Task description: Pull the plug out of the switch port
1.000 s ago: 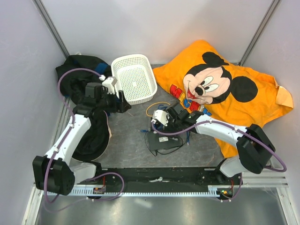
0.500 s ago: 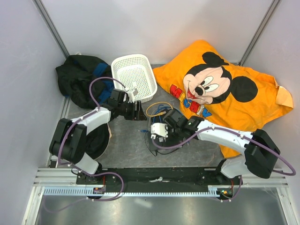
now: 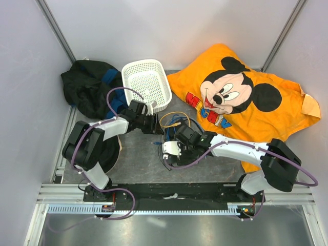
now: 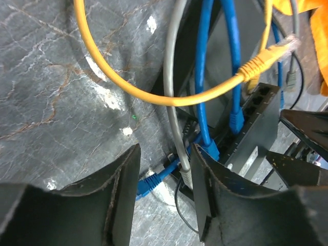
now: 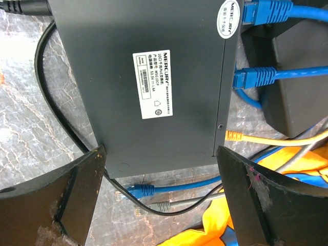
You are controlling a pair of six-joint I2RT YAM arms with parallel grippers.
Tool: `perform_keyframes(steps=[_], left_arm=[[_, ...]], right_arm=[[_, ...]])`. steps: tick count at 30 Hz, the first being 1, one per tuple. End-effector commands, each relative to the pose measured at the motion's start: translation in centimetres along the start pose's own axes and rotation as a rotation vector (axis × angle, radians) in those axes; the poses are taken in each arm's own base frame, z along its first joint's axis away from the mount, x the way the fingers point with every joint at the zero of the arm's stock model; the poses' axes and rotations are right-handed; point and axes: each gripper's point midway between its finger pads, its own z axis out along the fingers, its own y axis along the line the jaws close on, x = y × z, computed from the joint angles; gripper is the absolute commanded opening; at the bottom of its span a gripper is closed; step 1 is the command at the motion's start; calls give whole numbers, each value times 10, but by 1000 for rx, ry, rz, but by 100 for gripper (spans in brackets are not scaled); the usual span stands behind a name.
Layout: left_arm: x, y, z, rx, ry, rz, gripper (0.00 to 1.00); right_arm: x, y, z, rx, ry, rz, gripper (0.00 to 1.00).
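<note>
The switch (image 5: 154, 66) is a flat black box with a white label, lying on the grey mat. Two blue plugs (image 5: 254, 78) sit in ports on its right edge; the other one (image 5: 261, 12) is further up. My right gripper (image 5: 161, 154) is open and straddles the box's near end, fingers apart from it. In the top view my right gripper (image 3: 178, 147) hides most of the switch. My left gripper (image 4: 165, 154) is open just above the cables, with a grey cable (image 4: 177, 133) and a loose blue plug (image 4: 146, 183) between its fingers. The switch ports (image 4: 259, 100) lie just beyond.
A loose yellow plug (image 5: 233, 136), a loose blue plug (image 5: 138, 190) and a grey plug (image 5: 164, 206) lie by the switch. A black power brick (image 5: 300, 87) sits beside it. A white basket (image 3: 147, 84), a black cloth (image 3: 87, 84) and an orange Mickey pillow (image 3: 241, 97) lie around.
My left gripper swung from beside the basket to the right, down to the cable tangle. My right gripper moved nearer, over the switch.
</note>
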Motion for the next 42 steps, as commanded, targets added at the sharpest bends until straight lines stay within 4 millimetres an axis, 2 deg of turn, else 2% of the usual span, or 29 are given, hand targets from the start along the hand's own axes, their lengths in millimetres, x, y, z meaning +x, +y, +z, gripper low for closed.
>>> perform_keyframes(steps=[1,7,8,9,10,13,14,15,16,17,18,19,20,21,22,23,24,25,26,28,29,30,32,33,35,36,38,39,42], left_arm=[[-6,-1,5,1,11,-3,48],[-9,4,18,5,12,6,42],[-12,3,19,5,7,18,36],[-14,6,18,-10,7,26,6],[-14,12,15,-54,9,27,2],[-19,6,2,-67,-7,61,2],[-11,10,-1,-82,-3,56,2],[-9,11,-5,-93,-12,56,2],[-13,10,-14,-114,-46,67,2],[-1,16,-16,-130,-38,61,2],[3,18,-19,-140,-43,63,2],[6,20,-23,-151,-47,62,2],[17,22,-27,-158,-41,50,2],[21,22,-30,-161,-46,23,2],[25,24,-32,-165,-46,-1,2],[36,23,-36,-159,-40,-19,2],[40,19,-36,-140,-42,-53,2],[47,15,-37,-115,-32,-74,2],[60,18,-37,-111,-20,-93,8],[61,18,-40,-114,-40,-101,29],[63,19,-42,-119,-43,-104,44],[58,15,-46,-112,-66,-98,48],[50,9,-54,-91,-92,-95,56],[43,4,-59,-80,-111,-89,57],[32,-6,-71,-69,-109,-92,61],[29,-8,-74,-69,-104,-71,62],[22,-18,-86,-66,-88,-43,64],[22,-19,-89,-70,-78,-31,65],[14,-26,-101,-71,-111,7,67]], right_arm=[[2,-10,13,63,17,-36,98],[9,-18,18,108,57,-50,98],[11,-19,19,115,66,-50,98],[15,-21,20,129,83,-53,98],[20,-22,23,134,104,-61,98],[33,-36,26,196,165,-70,98],[34,-44,28,219,167,-55,98],[33,-60,26,245,168,-19,98],[39,-65,34,248,198,13,98],[41,-75,37,266,214,39,98],[35,-102,34,316,206,92,98],[42,-109,46,324,249,138,98],[42,-120,50,337,256,175,98],[32,-150,44,387,229,228,98],[33,-155,58,369,235,257,98],[32,-161,60,364,231,315,98],[18,-185,55,392,184,358,98],[16,-185,65,369,181,382,98],[4,-193,64,360,144,415,98],[-2,-194,68,347,124,440,98],[-3,-193,67,340,120,450,98],[-1,-191,66,341,125,456,98],[4,-189,56,355,129,465,98],[3,-195,39,376,100,492,98],[9,-192,22,363,83,527,98],[3,-196,1,378,35,552,98],[1,-194,-22,384,13,586,98],[-8,-195,-42,392,-46,649,98],[-27,-180,-77,319,-155,748,98]])
